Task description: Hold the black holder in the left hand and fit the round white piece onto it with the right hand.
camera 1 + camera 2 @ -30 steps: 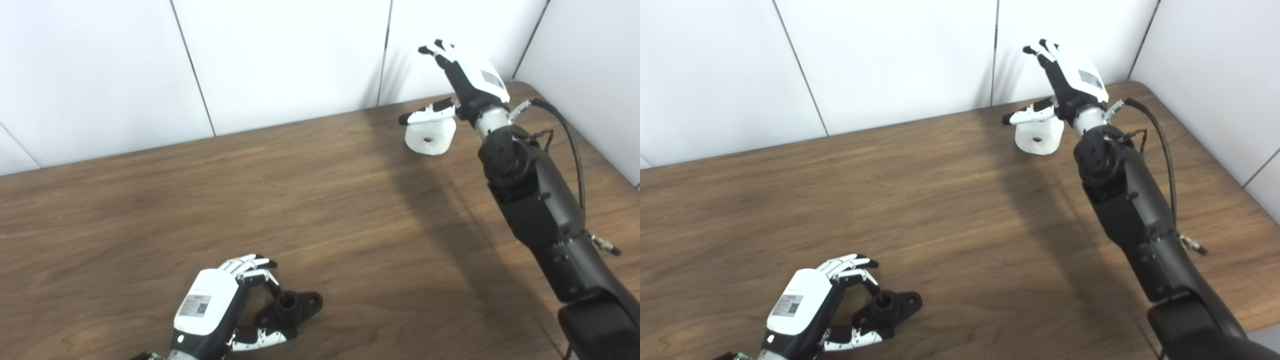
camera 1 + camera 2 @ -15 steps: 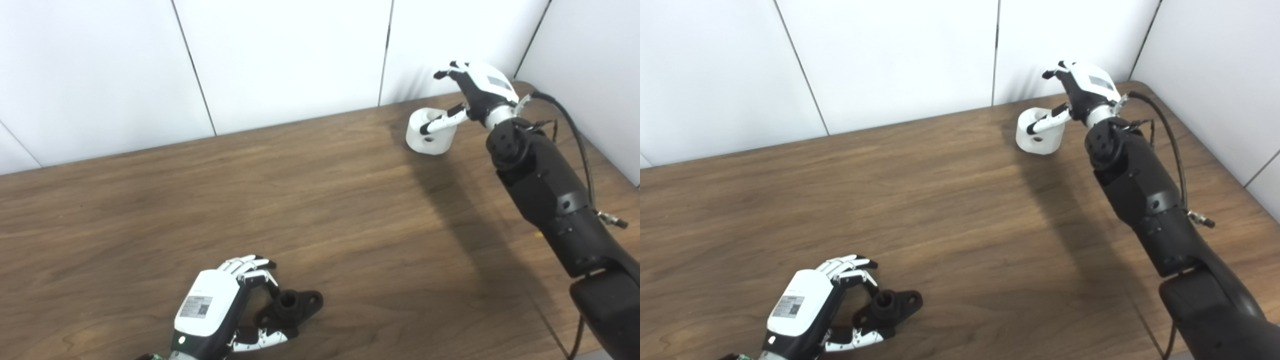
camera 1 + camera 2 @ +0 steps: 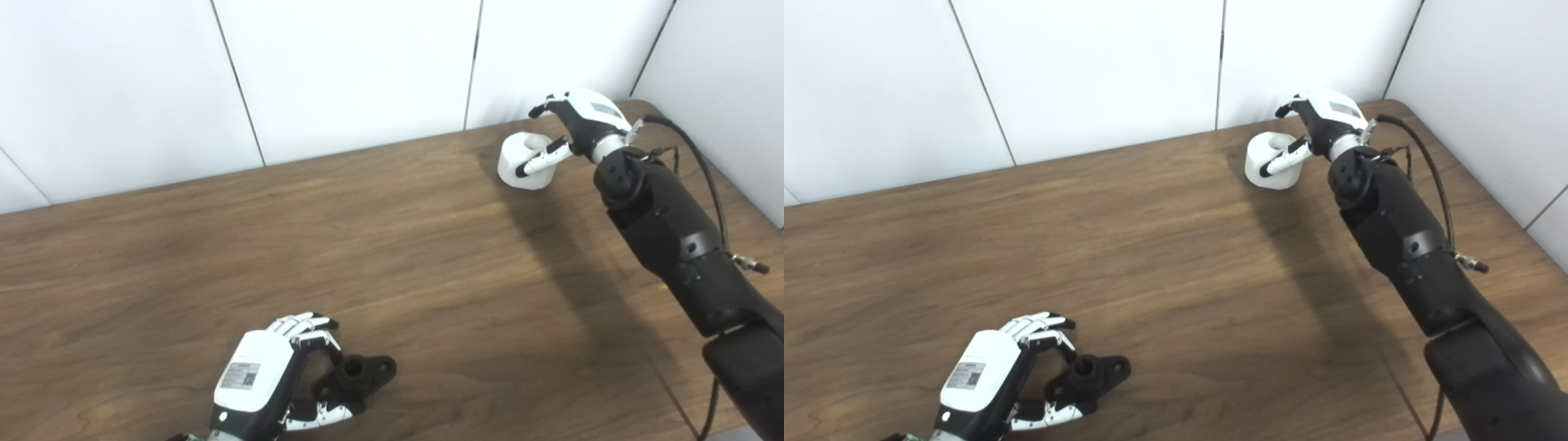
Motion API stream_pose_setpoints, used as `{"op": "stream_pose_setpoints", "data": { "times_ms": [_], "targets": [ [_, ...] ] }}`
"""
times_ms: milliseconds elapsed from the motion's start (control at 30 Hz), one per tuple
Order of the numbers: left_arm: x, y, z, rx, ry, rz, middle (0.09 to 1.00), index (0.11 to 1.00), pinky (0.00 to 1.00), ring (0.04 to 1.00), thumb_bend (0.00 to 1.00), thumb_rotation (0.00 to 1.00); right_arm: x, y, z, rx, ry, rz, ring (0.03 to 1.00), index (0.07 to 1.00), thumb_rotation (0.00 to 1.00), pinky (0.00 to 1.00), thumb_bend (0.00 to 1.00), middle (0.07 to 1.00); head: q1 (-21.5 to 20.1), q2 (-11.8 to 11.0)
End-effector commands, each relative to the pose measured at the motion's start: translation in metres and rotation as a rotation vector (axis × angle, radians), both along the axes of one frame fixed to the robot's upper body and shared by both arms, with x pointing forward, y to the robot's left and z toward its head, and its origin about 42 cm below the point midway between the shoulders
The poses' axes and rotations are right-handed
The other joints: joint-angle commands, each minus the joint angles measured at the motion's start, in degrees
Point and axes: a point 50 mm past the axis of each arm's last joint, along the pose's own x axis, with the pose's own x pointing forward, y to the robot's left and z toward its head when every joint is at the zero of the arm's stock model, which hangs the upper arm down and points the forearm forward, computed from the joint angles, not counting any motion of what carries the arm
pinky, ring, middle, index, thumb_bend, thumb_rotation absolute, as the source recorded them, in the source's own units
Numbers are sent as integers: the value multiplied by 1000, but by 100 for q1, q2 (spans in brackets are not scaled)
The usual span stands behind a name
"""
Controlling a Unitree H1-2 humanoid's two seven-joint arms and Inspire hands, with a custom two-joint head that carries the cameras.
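Round white piece [image 3: 525,164] looked light, rigid, slick; my right hand [image 3: 576,125] curled half-open around its rim, grip not yet firm

No readable text anywhere. Left hand [image 3: 260,376] has a white label on its back w/ a QR-style code & tiny print, too small to read. Right hand [image 3: 585,119] carries a grey label on its back, also illegible. No brands, numbers or signs legible elsewhere.
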Motion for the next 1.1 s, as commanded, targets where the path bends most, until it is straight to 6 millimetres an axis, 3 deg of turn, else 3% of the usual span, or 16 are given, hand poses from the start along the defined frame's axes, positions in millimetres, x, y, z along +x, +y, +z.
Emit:
{"op": "stream_pose_setpoints", "data": {
  "times_ms": [0, 233, 633, 1067],
  "targets": [
    [-5, 10, -18, 90, 78, 39, 773, 488, 808, 826, 518, 49, 9, -2, 38, -47, -98, 22, 1000, 764, 306, 990, 950, 938, 8, 5],
    [-6, 9, -17, 87, 75, 39, 771, 488, 803, 824, 518, 49, 9, 0, 35, -44, -88, 29, 1000, 732, 303, 998, 950, 935, 5, 25],
    [-6, 11, -15, 93, 83, 42, 776, 488, 807, 827, 518, 49, 6, 2, 31, -38, -124, 31, 998, 629, 234, 891, 901, 920, -4, 33],
    [-6, 13, -15, 91, 88, 41, 775, 488, 795, 823, 517, 49, 4, 2, 30, -47, -117, 35, 993, 613, 231, 864, 907, 911, -30, 40]
  ]
}}
